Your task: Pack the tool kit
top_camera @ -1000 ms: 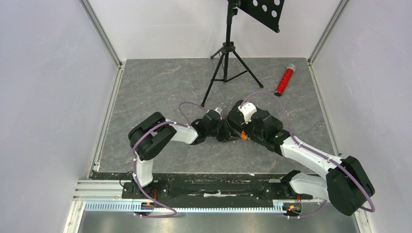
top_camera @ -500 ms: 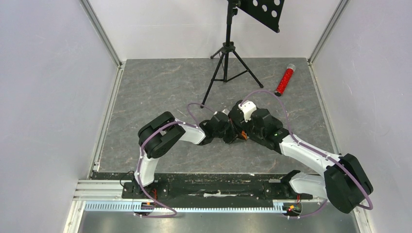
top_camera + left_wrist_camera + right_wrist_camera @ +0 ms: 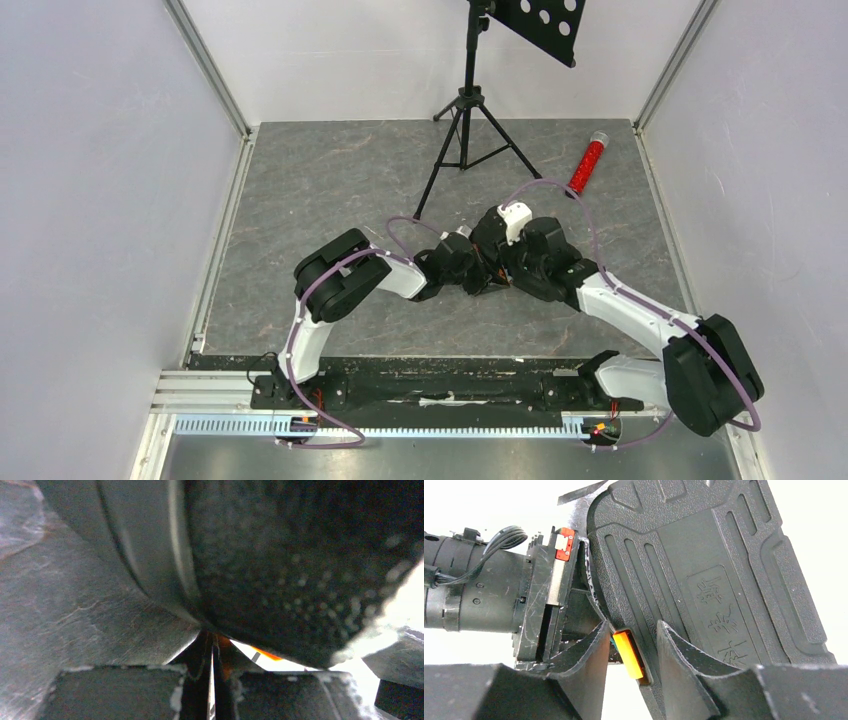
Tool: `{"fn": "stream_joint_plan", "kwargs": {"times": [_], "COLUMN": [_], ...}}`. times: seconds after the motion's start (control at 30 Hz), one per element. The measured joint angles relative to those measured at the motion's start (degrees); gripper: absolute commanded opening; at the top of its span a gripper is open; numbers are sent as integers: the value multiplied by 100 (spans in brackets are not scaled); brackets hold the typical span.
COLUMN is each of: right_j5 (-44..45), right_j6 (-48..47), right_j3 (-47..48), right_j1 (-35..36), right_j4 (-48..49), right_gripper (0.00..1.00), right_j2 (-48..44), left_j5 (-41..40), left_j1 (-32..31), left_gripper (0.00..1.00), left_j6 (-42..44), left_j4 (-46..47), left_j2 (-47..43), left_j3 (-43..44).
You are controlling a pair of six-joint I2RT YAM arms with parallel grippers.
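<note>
The tool kit [image 3: 704, 570] is a black case whose ribbed lid fills the right wrist view, and its orange latch [image 3: 628, 655] sits on the edge. In the top view the case is almost hidden under both wrists, with only its back left end, front edge and latch [image 3: 497, 280] showing. My right gripper [image 3: 631, 665] is open, its fingers straddling the latched edge, one finger [image 3: 684, 655] over the lid. My left gripper [image 3: 210, 690] is shut, its tips against the case's textured side [image 3: 300, 555]. The left gripper [image 3: 549, 595] also shows in the right wrist view, pressed to the case's left edge. No loose tools are visible.
A black tripod stand [image 3: 465, 130] stands behind the arms at the back centre. A red glittery tube [image 3: 586, 165] lies at the back right. White walls close off the left, right and back. The arm bases and a rail [image 3: 430, 390] line the near edge.
The left arm has swung right and pushed closer to the case. The right wrist has shifted slightly right and back over it.
</note>
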Motion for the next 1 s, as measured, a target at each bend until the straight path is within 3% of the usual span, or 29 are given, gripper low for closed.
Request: {"fn": "stream_joint_plan", "kwargs": {"times": [0.3, 0.57, 0.73, 0.8, 0.83, 0.87, 1.0], "right_j5": [-544, -634, -542, -356, -260, -129, 483], "right_j6": [-17, -61, -61, -44, -26, -15, 39], "right_j3": [656, 1038, 1040, 1008, 973, 903, 516], "right_j1": [-566, -1311, -1665, -1744, -1762, -1768, -1768], "right_j4": [-1005, -1342, -1552, -1580, -1582, -1574, -1589], "right_gripper": [44, 53, 65, 79, 94, 98, 98], "right_j2": [146, -90, -946, -1443, -1679, -1963, -2988], "left_j5": [11, -151, -529, -809, -1021, -1246, -2179], "left_j1": [103, 398, 962, 1167, 1252, 1298, 1316], "left_gripper": [6, 31, 55, 63, 67, 69, 77], "left_j6": [-107, -39, 603, 1069, 1366, 1670, 2815], "left_j4": [59, 63, -909, -1604, -1969, -2332, -3626], "left_j2": [28, -422, -1947, -2815, -3366, -3930, -5917], "left_j3": [0, -531, -1300, -1340, -1329, -1303, -1008]}}
